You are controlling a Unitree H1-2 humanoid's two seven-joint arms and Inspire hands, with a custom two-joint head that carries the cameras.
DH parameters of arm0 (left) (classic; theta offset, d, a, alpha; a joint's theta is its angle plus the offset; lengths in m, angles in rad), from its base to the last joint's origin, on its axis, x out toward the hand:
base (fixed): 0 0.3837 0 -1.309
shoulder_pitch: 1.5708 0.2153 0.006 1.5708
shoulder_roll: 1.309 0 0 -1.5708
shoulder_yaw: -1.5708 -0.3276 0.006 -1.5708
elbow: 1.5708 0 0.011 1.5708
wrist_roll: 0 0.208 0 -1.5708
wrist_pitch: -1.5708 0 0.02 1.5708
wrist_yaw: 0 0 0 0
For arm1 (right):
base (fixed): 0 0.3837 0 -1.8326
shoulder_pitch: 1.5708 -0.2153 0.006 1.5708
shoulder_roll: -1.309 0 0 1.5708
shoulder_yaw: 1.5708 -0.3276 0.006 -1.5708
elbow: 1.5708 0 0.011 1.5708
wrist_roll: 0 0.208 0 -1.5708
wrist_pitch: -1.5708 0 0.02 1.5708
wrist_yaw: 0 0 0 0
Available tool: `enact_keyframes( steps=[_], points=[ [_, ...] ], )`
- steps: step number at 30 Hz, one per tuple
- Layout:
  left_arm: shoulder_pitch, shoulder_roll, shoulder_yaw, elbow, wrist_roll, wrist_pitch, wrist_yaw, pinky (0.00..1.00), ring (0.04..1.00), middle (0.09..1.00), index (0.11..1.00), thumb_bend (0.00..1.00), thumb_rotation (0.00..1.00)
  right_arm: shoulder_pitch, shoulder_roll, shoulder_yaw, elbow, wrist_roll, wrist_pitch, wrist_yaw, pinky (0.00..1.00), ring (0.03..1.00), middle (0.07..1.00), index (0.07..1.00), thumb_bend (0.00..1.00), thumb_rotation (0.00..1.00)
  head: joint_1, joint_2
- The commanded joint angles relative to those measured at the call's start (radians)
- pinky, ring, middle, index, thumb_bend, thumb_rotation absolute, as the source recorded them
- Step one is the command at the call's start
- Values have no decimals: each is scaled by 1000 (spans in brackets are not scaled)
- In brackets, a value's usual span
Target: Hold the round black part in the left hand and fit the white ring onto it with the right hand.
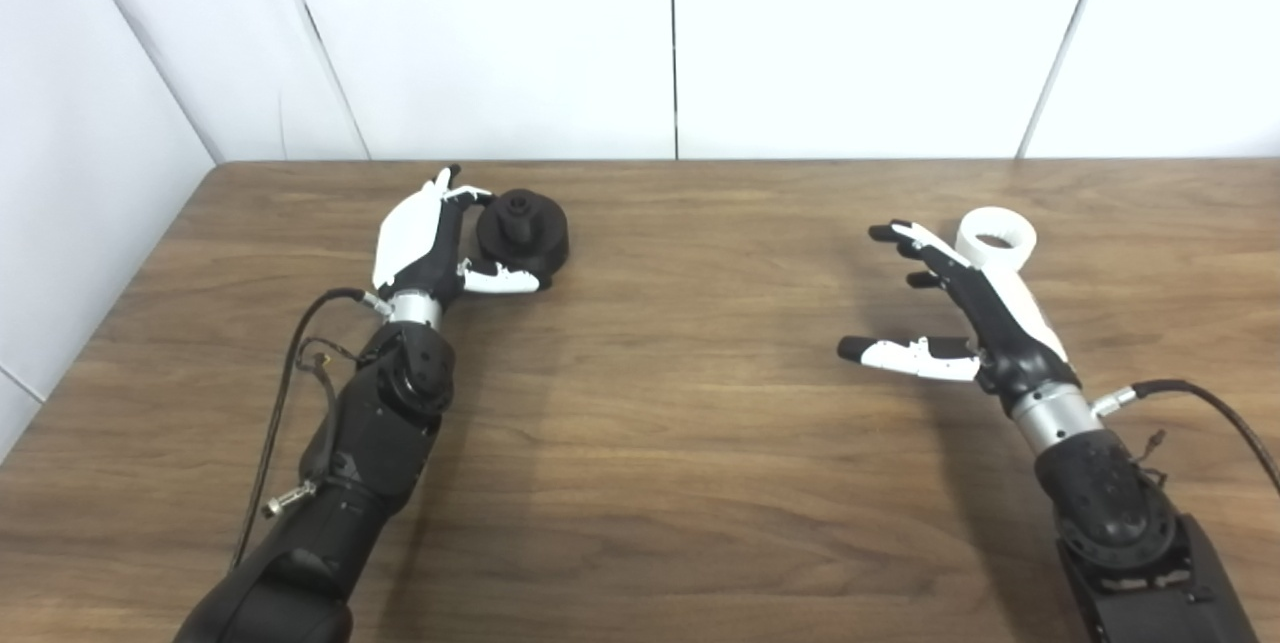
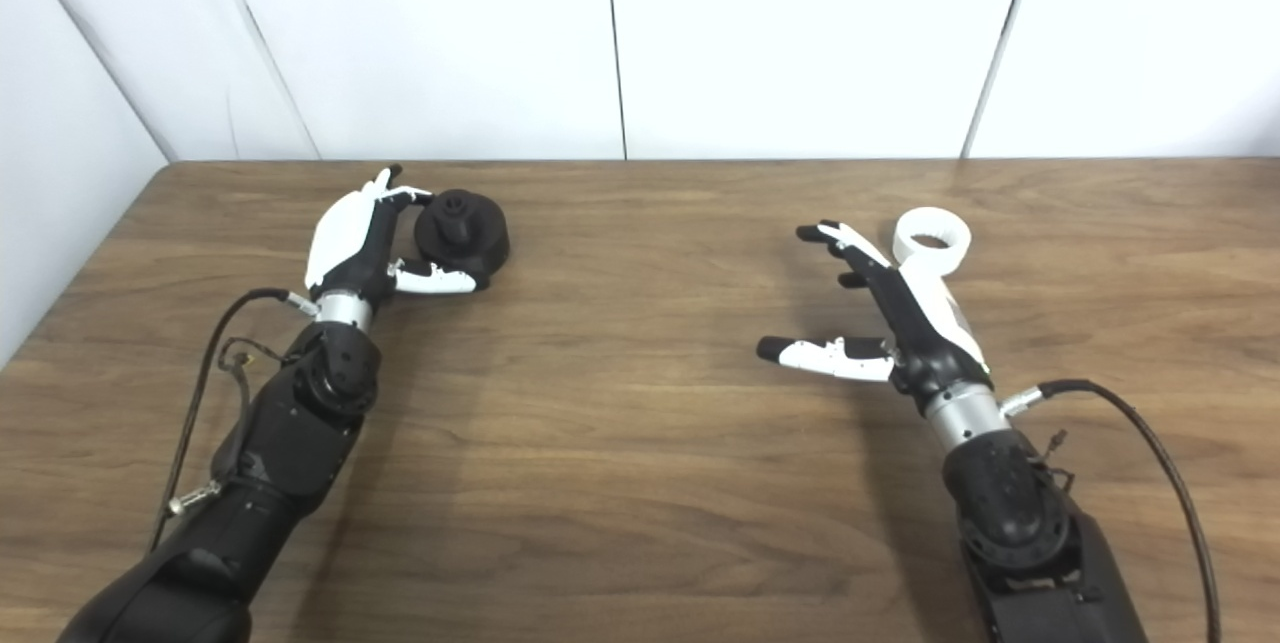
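The right hand (image 1: 965, 308) hides the white ring's (image 1: 996, 239) near edge — contact unclear.

Bright, even light from above fills both head views, and the white wall panels (image 1: 490, 33) are nearly washed out. The wooden table (image 1: 680, 443) carries a soft sheen along its far edge, with no hard glare. Faint, diffuse shadows lie beside each arm. Focus is slightly soft throughout, and the dark arm housings lose detail; straight lines stay straight at the edges
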Motion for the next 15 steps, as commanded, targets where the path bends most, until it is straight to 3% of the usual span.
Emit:
enact_keyframes(
  steps=[1, 9, 15],
  points=[
    [-38, 22, 3, -21, -2, -13, 10, 1000, 1000, 1000, 626, 900, 220, -27, -5, -8, -42, -1, -7, -6, 806, 905, 932, 852, 875, 431, 1, 0],
    [-4, 16, -28, -55, -12, -28, -34, 1000, 1000, 1000, 594, 895, 229, -32, -8, -14, -41, 9, -1, 1, 824, 910, 934, 855, 878, 442, -1, 6],
    [41, 3, -95, -118, -9, -14, -124, 1000, 1000, 1000, 591, 907, 268, -38, -12, -19, -47, 10, 4, 3, 821, 909, 933, 857, 879, 442, -5, 10]
  ],
)
